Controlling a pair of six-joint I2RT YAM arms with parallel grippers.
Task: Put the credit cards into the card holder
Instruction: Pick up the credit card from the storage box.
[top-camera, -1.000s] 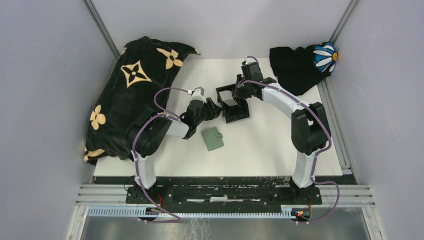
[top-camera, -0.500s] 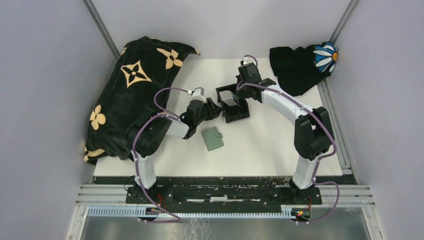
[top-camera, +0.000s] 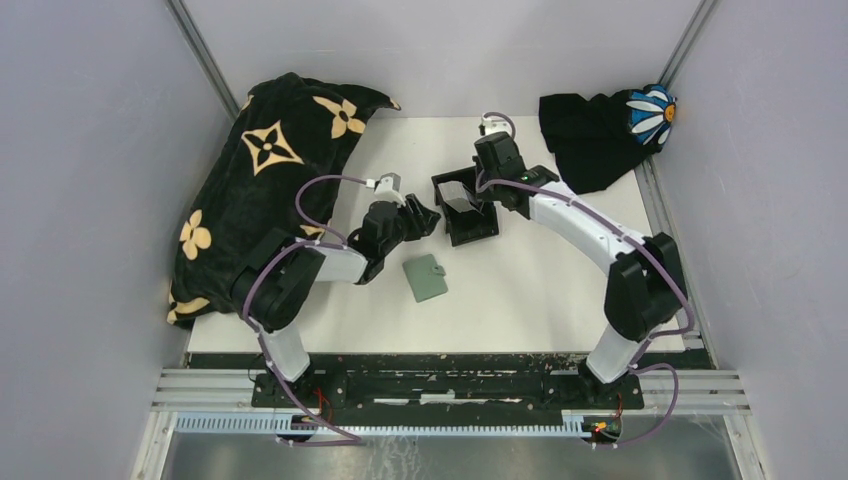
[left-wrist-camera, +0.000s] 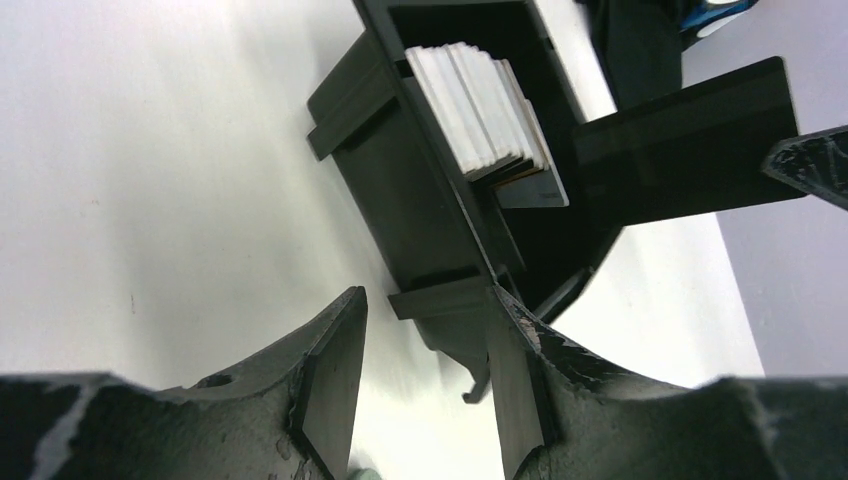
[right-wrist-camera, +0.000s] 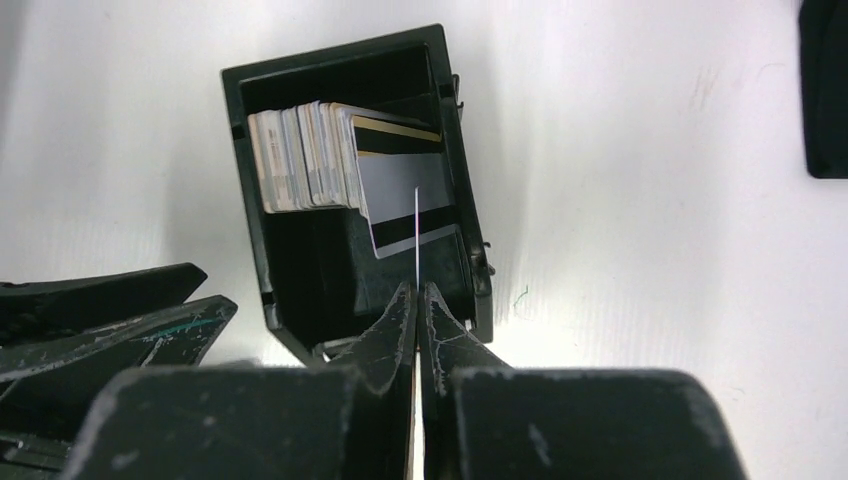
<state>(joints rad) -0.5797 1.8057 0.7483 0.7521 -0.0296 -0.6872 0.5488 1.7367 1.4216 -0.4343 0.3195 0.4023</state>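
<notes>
- Credit cards (right-wrist-camera: 305, 155) stood stacked in the black box (right-wrist-camera: 256, 262), just ahead of the right gripper (right-wrist-camera: 416, 300), which was clamped on a dark card (left-wrist-camera: 680, 150) and had shifted over the opening.
- Left gripper (left-wrist-camera: 425, 385), jaws apart, had eased back from the box; the dark card had just been lifted out.

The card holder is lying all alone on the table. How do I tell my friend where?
Start at the big black blanket with tan flowers on the table's left. Right of it sits the black box of cards; just nearer the arm bases lies the grey-green card holder. It alone lies flat on the white table, while the cards stand packed in the box.
</notes>
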